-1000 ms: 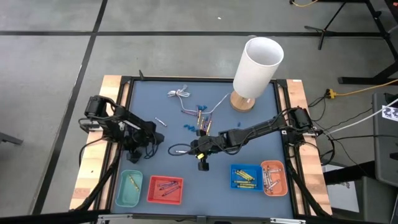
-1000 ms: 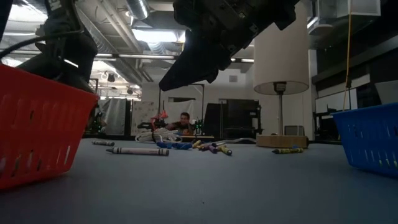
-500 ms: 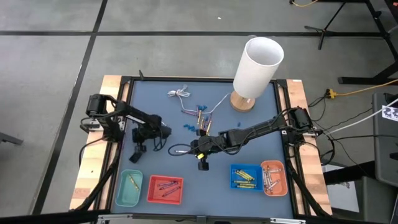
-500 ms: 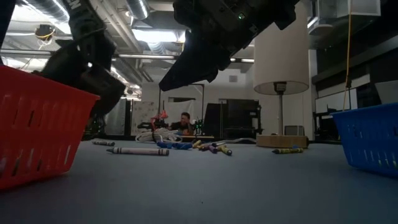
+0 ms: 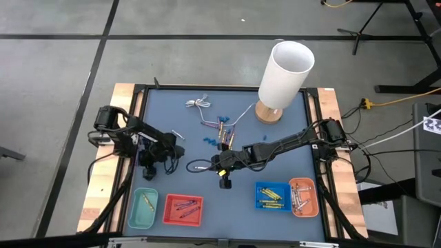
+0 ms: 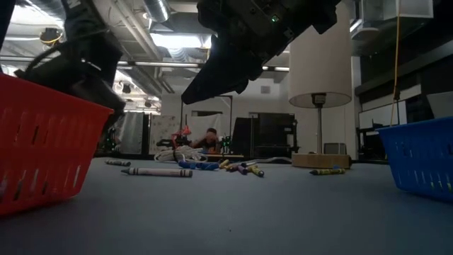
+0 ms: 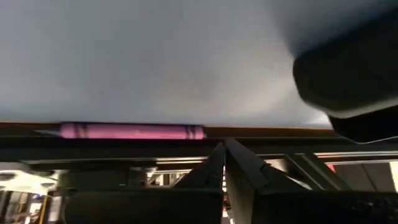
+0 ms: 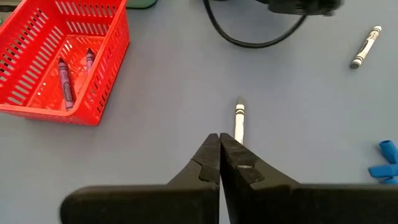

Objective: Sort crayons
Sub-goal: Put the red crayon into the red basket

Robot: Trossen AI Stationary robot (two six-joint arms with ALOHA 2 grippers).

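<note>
My right gripper (image 5: 219,167) is shut and empty above the table's middle; in the low view (image 6: 192,93) it stands well clear of the surface. A grey-white crayon (image 8: 239,119) lies flat on the table just ahead of its fingertips (image 8: 219,137) and also shows in the high view (image 5: 200,166). My left gripper (image 5: 156,158) is shut and empty at the table's left. A pink-purple crayon (image 7: 130,131) lies on the table ahead of its fingertips (image 7: 224,148), apart from them. Several more crayons (image 5: 224,134) lie in a loose pile at the far middle.
Along the near edge stand a teal basket (image 5: 144,209), a red basket (image 5: 182,211) with purple crayons, a blue basket (image 5: 273,195) and an orange basket (image 5: 303,196). A white lamp (image 5: 282,76) stands far right. A white cable (image 5: 200,105) and blue bits (image 5: 209,141) lie near the pile.
My left gripper has swung toward the table's middle and then come part of the way back toward the left edge, staying above the table. My right gripper and the grey-white crayon have kept still.
</note>
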